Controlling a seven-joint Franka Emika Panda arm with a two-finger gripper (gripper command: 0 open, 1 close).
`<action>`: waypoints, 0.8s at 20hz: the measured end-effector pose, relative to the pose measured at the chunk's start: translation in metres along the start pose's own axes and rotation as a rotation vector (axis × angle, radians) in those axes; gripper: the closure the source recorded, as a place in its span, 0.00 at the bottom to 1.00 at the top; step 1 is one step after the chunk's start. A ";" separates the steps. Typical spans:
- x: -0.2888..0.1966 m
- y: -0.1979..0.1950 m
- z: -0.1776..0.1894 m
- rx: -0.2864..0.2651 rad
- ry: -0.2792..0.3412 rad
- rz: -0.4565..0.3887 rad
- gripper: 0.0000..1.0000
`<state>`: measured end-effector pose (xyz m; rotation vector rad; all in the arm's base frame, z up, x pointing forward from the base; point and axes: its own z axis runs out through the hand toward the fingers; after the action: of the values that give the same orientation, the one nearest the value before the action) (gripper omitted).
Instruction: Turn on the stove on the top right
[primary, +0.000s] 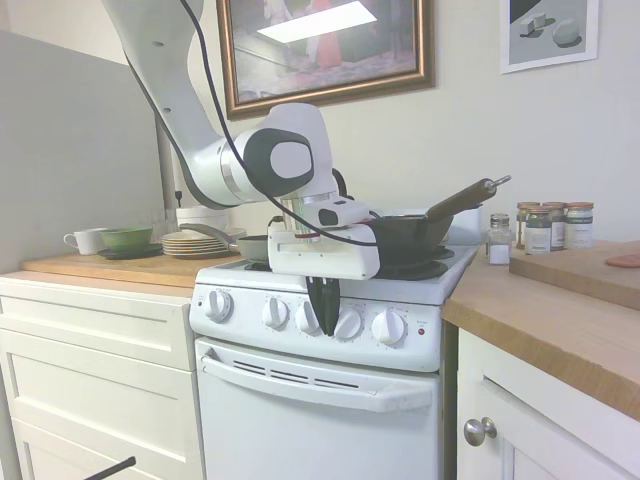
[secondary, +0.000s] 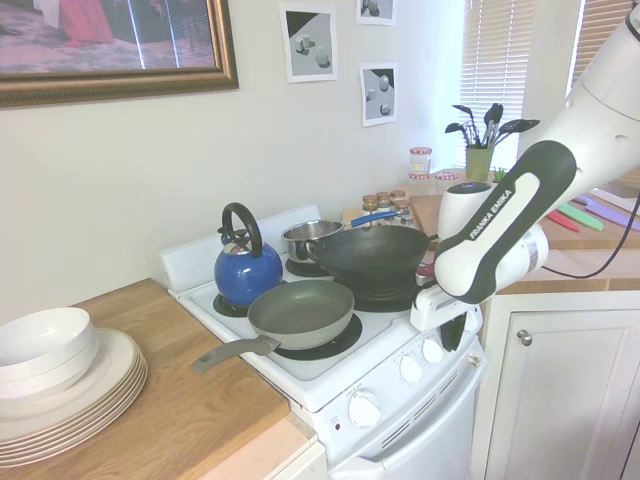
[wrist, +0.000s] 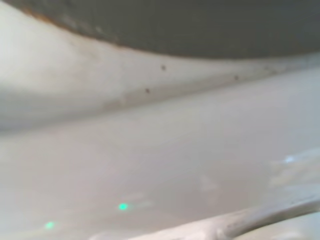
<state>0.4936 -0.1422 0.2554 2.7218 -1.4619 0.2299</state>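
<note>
A stack of plates (primary: 194, 243) sits on the wooden table (primary: 130, 264) left of the stove (primary: 330, 300). The tool (primary: 323, 305) points down over the knob row, between the third and fourth knobs, fingers together.

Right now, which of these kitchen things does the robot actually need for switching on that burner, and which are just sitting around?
Part of the job:
- stove
- its row of knobs
- gripper, fingers pointing down in front of the knobs

Just lying about:
- blue kettle
- grey frying pan
- black wok
- small steel pot
- stack of plates
- spice jars
</note>
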 end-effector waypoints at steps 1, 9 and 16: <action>-0.001 -0.001 0.001 -0.006 0.009 -0.005 1.00; -0.018 -0.007 0.008 -0.071 0.130 -0.002 1.00; -0.024 -0.007 0.007 -0.052 0.122 -0.007 1.00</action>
<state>0.4878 -0.1194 0.2447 2.6213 -1.4066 0.3461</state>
